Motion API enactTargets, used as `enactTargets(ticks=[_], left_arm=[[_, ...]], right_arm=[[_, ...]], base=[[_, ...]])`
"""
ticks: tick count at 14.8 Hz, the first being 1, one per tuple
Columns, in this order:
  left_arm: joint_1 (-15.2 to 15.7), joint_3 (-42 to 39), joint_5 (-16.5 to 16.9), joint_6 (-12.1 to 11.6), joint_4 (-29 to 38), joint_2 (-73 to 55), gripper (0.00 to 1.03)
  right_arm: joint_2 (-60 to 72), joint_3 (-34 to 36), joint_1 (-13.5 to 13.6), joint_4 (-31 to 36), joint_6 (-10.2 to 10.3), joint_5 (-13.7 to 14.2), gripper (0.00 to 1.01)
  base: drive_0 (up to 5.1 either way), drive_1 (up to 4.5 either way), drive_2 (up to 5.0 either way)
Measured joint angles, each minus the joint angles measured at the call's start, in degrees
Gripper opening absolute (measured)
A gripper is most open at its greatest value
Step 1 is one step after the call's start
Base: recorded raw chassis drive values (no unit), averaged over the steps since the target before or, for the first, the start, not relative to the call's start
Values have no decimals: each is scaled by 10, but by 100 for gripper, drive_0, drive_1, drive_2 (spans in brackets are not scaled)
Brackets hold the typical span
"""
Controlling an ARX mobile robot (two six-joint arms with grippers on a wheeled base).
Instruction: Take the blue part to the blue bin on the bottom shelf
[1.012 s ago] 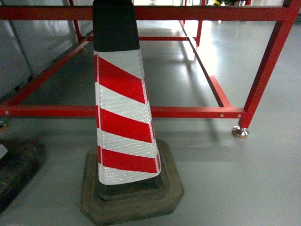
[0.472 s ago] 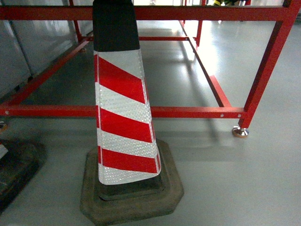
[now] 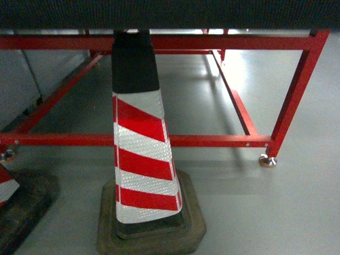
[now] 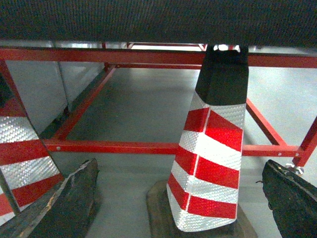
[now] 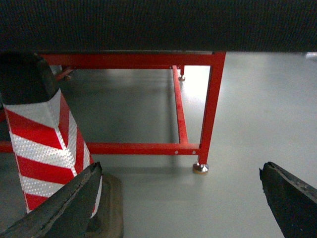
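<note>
Grey polished floor (image 3: 297, 212) fills the lower part of all three views, and neither the blue part, the blue bin nor the bottom shelf is seen in any of them. At the centre of the head view a traffic cone (image 3: 139, 154) is seen, banded in red and reflective white below a black top, standing upright on a dark octagonal base (image 3: 151, 236). A second cone (image 3: 4, 186) is cut off at the lower left edge, on its own dark base. Behind the cones a red steel frame (image 3: 212, 141) is set, its low rail running across the middle of the frame and its right leg ending in a metal foot (image 3: 267, 161) at the right. A dark textured surface (image 3: 170, 13) spans the top edge of each view, and what it belongs to cannot be told.

In the left wrist view the left gripper (image 4: 178, 208) is seen with its two dark fingers (image 4: 64, 208) spread wide at the lower corners, nothing held between them; the striped cone stands in the gap, right of centre, beyond the fingers. In the right wrist view the right gripper (image 5: 183, 206) is likewise parted and unloaded, its fingers (image 5: 64, 208) at the lower left and lower right, with the cone at the left edge and the red leg near the centre
</note>
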State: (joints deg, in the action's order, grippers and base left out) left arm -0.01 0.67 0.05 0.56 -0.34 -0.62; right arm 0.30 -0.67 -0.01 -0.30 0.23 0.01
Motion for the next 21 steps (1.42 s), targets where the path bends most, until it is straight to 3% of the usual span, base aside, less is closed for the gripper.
enactTargets(ticks=[21], left_arm=[[0, 0, -1, 0, 3, 0, 98]], right_arm=[[0, 0, 0, 3, -1, 0, 98]], base=[[0, 0, 0]])
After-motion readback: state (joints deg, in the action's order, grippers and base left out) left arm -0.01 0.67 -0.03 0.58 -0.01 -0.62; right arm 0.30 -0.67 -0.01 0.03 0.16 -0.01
